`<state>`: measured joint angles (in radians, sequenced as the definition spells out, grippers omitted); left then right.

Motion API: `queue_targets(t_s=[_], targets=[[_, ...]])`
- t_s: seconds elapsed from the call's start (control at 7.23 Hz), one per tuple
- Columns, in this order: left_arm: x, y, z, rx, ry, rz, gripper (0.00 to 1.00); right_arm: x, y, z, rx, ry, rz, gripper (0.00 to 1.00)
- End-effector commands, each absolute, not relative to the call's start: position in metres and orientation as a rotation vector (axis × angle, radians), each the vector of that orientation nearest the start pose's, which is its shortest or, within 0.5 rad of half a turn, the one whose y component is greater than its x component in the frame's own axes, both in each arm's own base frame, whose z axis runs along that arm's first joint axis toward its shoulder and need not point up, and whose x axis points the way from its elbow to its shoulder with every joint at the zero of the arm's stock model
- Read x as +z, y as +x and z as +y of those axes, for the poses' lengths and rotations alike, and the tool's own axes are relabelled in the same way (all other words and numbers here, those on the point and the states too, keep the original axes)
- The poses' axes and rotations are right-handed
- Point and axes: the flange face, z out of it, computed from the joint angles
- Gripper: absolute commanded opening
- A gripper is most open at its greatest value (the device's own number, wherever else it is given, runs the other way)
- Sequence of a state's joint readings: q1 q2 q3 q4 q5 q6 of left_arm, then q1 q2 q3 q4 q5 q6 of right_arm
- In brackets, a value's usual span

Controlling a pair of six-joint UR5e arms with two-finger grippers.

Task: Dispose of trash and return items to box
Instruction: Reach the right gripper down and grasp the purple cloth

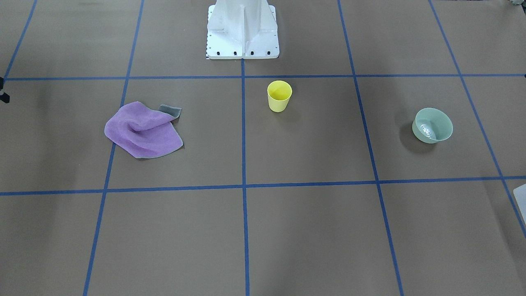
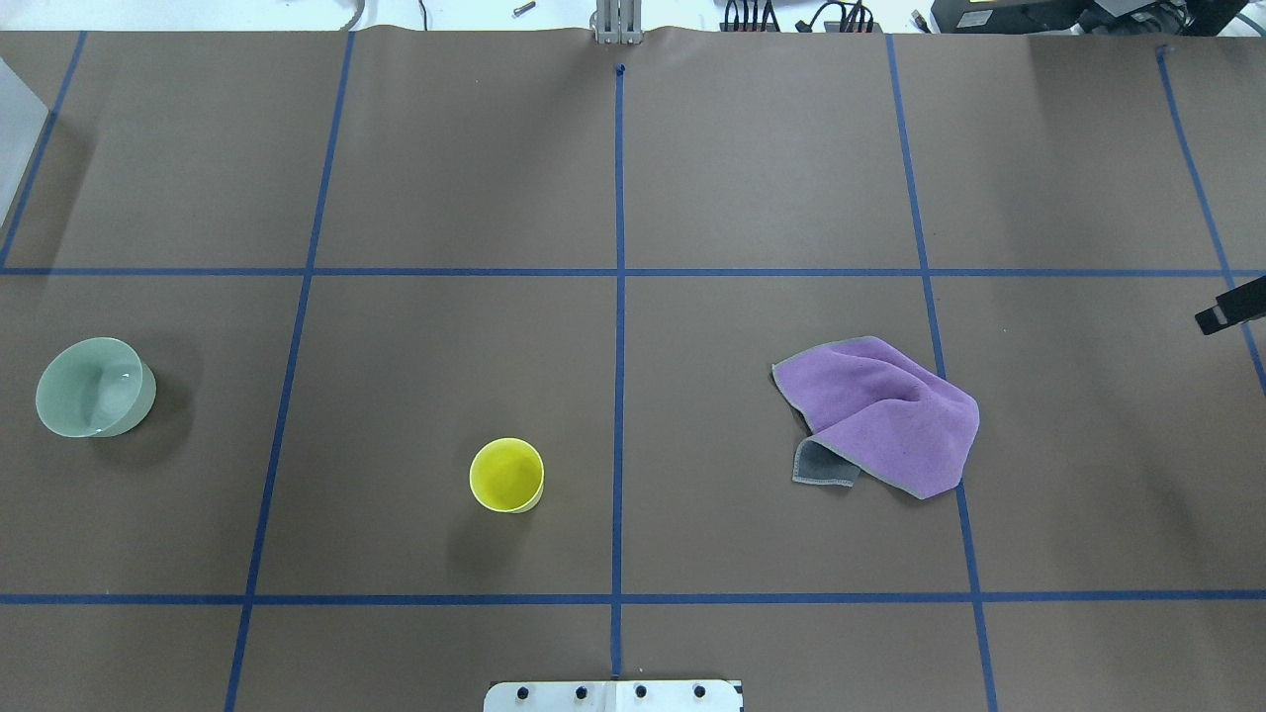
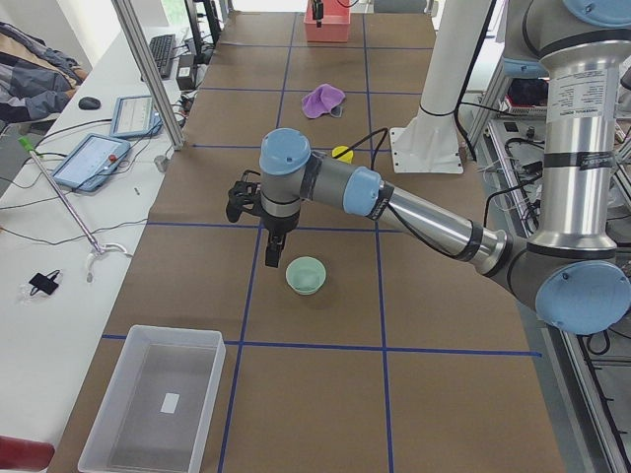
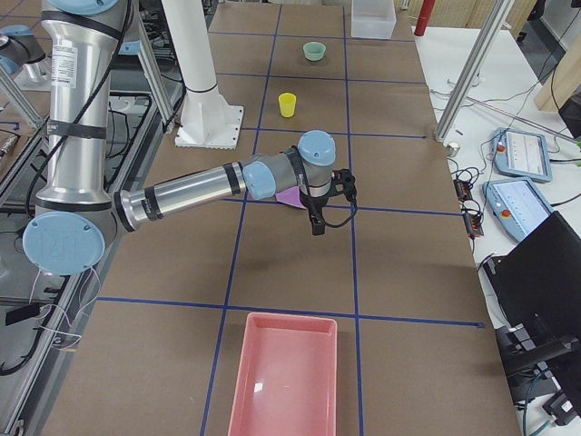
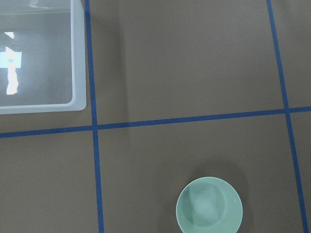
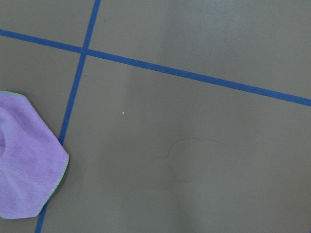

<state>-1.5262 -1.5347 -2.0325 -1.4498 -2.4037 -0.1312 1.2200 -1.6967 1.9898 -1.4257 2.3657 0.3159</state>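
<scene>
Presently, left gripper (image 3: pixel 271 251): near green bowl (image 2: pixel 94 388), far left; open.
Right gripper (image 4: pixel 316 222): beside purple cloth (image 2: pixel 880 410); open.
Yellow cup (image 2: pixel 506 475): upright, middle of surface (image 2: pixel 771 198).
Clear bin (image 3: pixel 153 399): left end.
Pink bin (image 4: pixel 283 377): right end.

A robotics lab, set up for recorded trials. The long table covered in brown paper (image 2: pixel 752 178) is marked into squares by a grid of blue tape lines (image 2: pixel 619 272), and a white metal pedestal (image 1: pixel 242 28) is bolted to it at the robot's side. Two silver, blue-capped jointed robot arms (image 3: pixel 414 212) (image 4: pixel 191 191) reach out over the table. Bare aluminium frame posts (image 3: pixel 148 74) stand along its far edge. On the white bench beyond them lie grey touchscreen teach pendants (image 3: pixel 94 161) (image 4: pixel 519 153), a black keyboard (image 3: pixel 161 54), a dark computer mouse (image 3: pixel 90 102), a black laptop (image 4: pixel 545 272) and loose black cables (image 2: pixel 791 15).
</scene>
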Motion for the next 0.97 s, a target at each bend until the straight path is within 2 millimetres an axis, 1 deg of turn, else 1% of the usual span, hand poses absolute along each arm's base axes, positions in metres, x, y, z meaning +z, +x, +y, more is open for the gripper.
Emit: queue_targets(t_s=[0.0,0.14,0.28,0.42,0.55,0.69,0.83], targets=[[0.441,-0.036,-0.456,0.071,0.245,0.878,0.98,0.482,-0.170,-0.419,-0.156,0.149,-0.868,0.97],[0.438,-0.034,-0.453,0.075,0.238,0.909,0.98,0.483,-0.199,-0.414,-0.138,0.193,-0.843,0.93],[0.432,-0.032,-0.459,0.080,0.245,0.911,0.98,0.479,-0.225,-0.414,-0.142,0.187,-0.872,0.93],[0.419,-0.031,-0.455,0.091,0.267,0.920,0.98,0.469,-0.259,-0.408,-0.093,0.138,-0.902,0.93],[0.418,-0.032,-0.455,0.091,0.269,0.917,0.98,0.445,-0.300,-0.401,-0.110,0.160,-0.926,0.93],[0.420,-0.032,-0.454,0.093,0.268,0.915,0.98,0.433,-0.340,-0.392,-0.116,0.167,-0.927,0.91],[0.421,-0.032,-0.457,0.092,0.267,0.912,0.98,0.429,-0.358,-0.395,-0.124,0.175,-0.926,0.90]])
